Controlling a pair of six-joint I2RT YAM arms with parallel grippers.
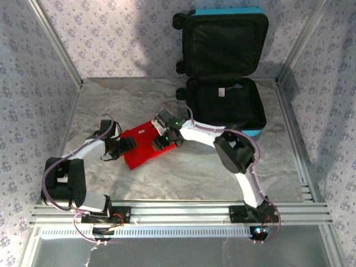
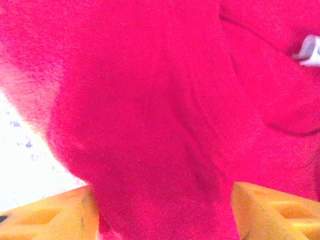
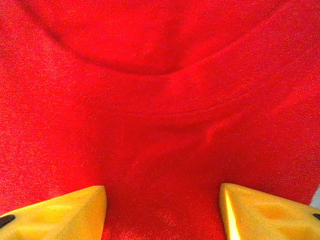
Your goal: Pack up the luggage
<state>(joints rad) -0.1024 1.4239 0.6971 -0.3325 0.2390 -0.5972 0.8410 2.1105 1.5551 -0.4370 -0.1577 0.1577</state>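
Our left pincer (image 1: 122,146) and right pincer (image 1: 166,139) both stand open, fingers astride the red cloth (image 1: 142,151). The luggage (image 1: 253,133) lies open just behind the right one. If one side slips, we judge the cloth could unfold or snag the rim; its white tag (image 2: 310,50) is unreadable.

wears white links and bulky black joint housings on left arm (image 1: 83,149) and right arm (image 1: 250,186), carries thin lilac cables (image 1: 104,117) looped alongside (tiny green lights (image 1: 177,118) at the right wrist), ends in yellow moulded fingers (image 3: 55,215).
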